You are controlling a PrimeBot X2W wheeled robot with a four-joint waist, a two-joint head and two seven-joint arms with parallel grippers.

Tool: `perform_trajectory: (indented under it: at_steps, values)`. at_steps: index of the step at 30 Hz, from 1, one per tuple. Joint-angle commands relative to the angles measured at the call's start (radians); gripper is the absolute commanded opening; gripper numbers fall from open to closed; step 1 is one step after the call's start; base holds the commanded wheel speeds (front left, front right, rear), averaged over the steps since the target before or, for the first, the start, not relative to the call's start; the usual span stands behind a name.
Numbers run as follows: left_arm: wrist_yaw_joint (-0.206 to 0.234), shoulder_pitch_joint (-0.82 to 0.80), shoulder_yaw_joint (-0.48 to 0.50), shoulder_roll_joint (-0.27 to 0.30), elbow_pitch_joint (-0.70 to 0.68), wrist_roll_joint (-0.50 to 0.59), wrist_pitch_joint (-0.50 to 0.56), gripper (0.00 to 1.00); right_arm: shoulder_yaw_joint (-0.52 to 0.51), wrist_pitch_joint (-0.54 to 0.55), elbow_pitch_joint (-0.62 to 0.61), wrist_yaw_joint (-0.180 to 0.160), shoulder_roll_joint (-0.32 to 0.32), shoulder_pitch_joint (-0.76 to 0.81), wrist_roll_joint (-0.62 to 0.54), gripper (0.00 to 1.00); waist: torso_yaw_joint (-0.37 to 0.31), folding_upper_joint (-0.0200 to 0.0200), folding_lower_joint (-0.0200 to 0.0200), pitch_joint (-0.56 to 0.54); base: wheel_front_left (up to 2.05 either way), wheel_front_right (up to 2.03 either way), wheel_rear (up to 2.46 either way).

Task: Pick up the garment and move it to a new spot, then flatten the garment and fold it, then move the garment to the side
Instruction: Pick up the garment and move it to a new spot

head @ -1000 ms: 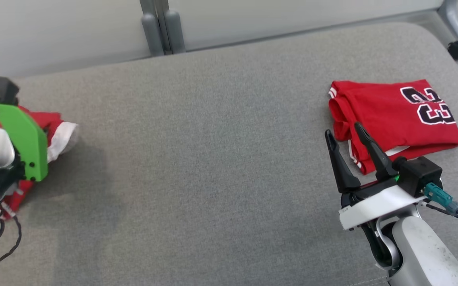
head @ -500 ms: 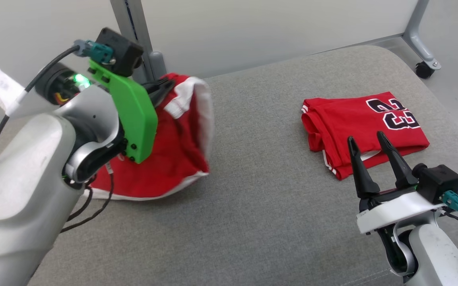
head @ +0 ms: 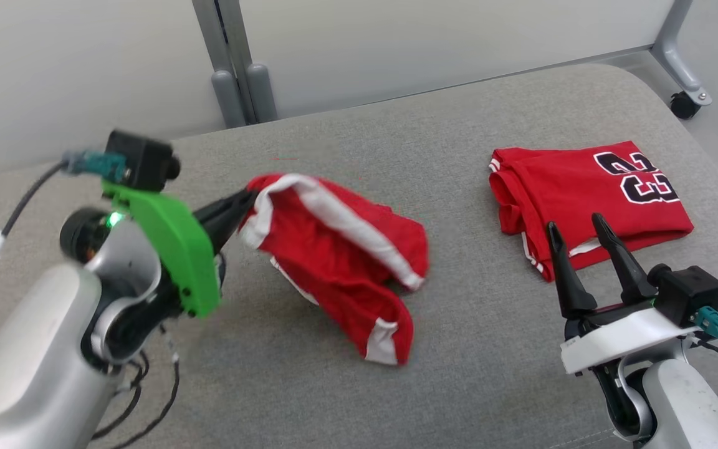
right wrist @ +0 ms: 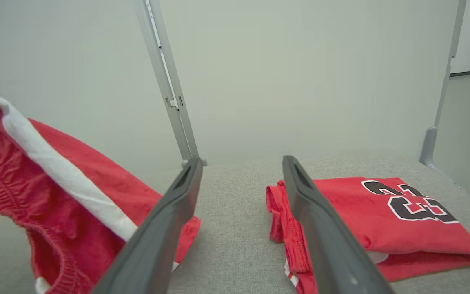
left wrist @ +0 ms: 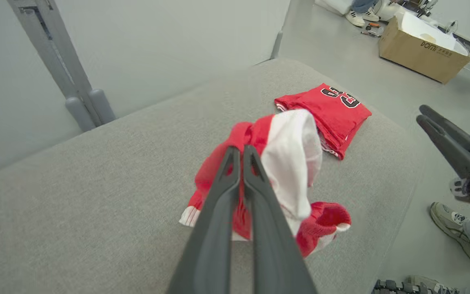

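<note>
The garment [head: 340, 249] is a crumpled pair of red shorts with white trim, draped over the middle of the grey cushion. My left gripper [head: 247, 201] is shut on its upper left edge and holds that end lifted; the lower end rests on the cushion. In the left wrist view the closed fingers [left wrist: 241, 153] pinch the red and white cloth [left wrist: 288, 163]. My right gripper [head: 572, 227] stands open at the lower right with nothing between its fingers, just in front of a folded red jersey [head: 589, 187]. The right wrist view shows the shorts [right wrist: 51, 175] at left.
The folded red jersey [right wrist: 382, 216] printed with 23 lies at the cushion's [head: 309, 386] right side. A grey frame post [head: 234, 62] stands behind the cushion. A cardboard box [left wrist: 422, 45] and a person's shoe [left wrist: 455, 230] are on the floor beyond the cushion's edge.
The camera has swung about. My left gripper has carried the shorts from the far left toward the cushion's middle and raised one end as they drape on the surface. The right gripper stays open near the jersey.
</note>
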Motion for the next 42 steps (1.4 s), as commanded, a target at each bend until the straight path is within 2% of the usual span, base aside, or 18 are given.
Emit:
perform_trajectory:
  at_steps: [1, 6, 7, 8, 9, 10, 16, 19, 21, 23, 26, 30, 32, 36, 42]
  values:
    - [0.004, 0.067, 0.006, 0.021, 0.022, -0.018, -0.014, 0.00, 0.004, -0.003, 0.002, -0.001, 0.000, 0.007, 0.003, 1.00, 0.010, 0.0000, 0.0000, 0.008, 0.00, 0.00, 0.00]
    - [0.005, 0.232, 0.017, 0.048, 0.138, -0.025, -0.102, 0.00, 0.011, -0.003, 0.010, -0.001, -0.009, -0.003, 0.007, 1.00, 0.027, 0.0000, 0.0000, 0.011, 0.00, 0.00, 0.00]
    - [0.004, 0.249, 0.014, 0.049, 0.162, -0.013, -0.122, 0.15, 0.011, -0.003, 0.010, -0.001, -0.010, -0.003, 0.006, 1.00, 0.030, 0.0000, 0.0000, 0.010, 0.00, 0.00, 0.00]
    - [0.000, 0.266, 0.007, 0.049, 0.194, 0.001, -0.147, 0.49, 0.014, -0.003, 0.012, -0.001, -0.012, -0.002, 0.005, 1.00, 0.033, 0.0000, 0.0000, 0.010, 0.00, 0.00, 0.00]
    - [-0.002, 0.276, 0.002, 0.047, 0.218, 0.007, -0.166, 0.97, 0.016, -0.003, 0.014, -0.001, -0.014, -0.003, 0.006, 1.00, 0.036, 0.0000, 0.0000, 0.010, 0.00, 0.00, 0.00]
    - [-0.005, 0.284, -0.004, 0.042, 0.247, 0.024, -0.195, 1.00, 0.019, -0.003, 0.016, -0.001, -0.016, -0.006, 0.007, 1.00, 0.039, 0.0000, 0.0000, 0.009, 0.00, 0.00, 0.00]
    - [-0.023, 0.305, -0.021, 0.025, 0.336, 0.113, -0.382, 1.00, 0.032, -0.003, 0.021, -0.001, -0.018, 0.010, 0.007, 1.00, 0.051, 0.0000, 0.0000, -0.007, 0.00, 0.00, 0.00]
    - [-0.002, 0.315, -0.010, 0.023, 0.335, 0.145, -0.477, 1.00, 0.033, -0.003, 0.025, -0.001, -0.018, 0.025, 0.008, 1.00, 0.058, 0.0000, 0.0000, -0.019, 0.00, 0.00, 0.00]
    - [0.024, 0.330, 0.003, 0.021, 0.311, 0.170, -0.542, 1.00, 0.030, -0.003, 0.024, -0.001, -0.017, 0.031, 0.009, 1.00, 0.063, 0.0000, 0.0000, -0.029, 0.00, 0.00, 0.00]
    - [0.070, 0.349, 0.023, 0.024, 0.283, 0.191, -0.603, 1.00, 0.028, -0.003, 0.024, -0.001, -0.016, 0.042, 0.010, 1.00, 0.069, 0.0000, 0.0000, -0.038, 0.00, 0.00, 0.00]
    - [0.169, 0.392, 0.060, 0.016, 0.229, 0.226, -0.689, 1.00, 0.022, -0.003, 0.020, -0.001, -0.016, 0.045, 0.014, 1.00, 0.079, 0.0000, 0.0000, -0.050, 0.00, 0.00, 0.00]
    - [0.269, 0.457, 0.105, -0.021, 0.145, 0.252, -0.758, 1.00, 0.013, -0.003, 0.017, -0.001, -0.005, 0.069, 0.015, 1.00, 0.098, 0.0000, 0.0000, -0.062, 0.00, 0.00, 0.00]
    - [0.302, 0.498, 0.118, -0.038, 0.104, 0.279, -0.773, 1.00, 0.005, -0.003, 0.013, -0.001, 0.002, 0.079, 0.019, 1.00, 0.106, 0.0000, 0.0000, -0.066, 0.00, 0.00, 0.00]
    - [0.326, 0.567, 0.147, -0.062, 0.059, 0.320, -0.782, 1.00, -0.010, -0.003, 0.010, -0.001, 0.012, 0.109, 0.023, 1.00, 0.119, 0.0000, 0.0000, -0.075, 0.00, 0.00, 0.00]
    - [0.320, 0.653, 0.209, -0.096, 0.005, 0.374, -0.780, 1.00, -0.051, -0.003, -0.013, -0.001, 0.016, 0.150, 0.022, 1.00, 0.123, 0.0000, 0.0000, -0.087, 0.00, 0.00, 0.00]
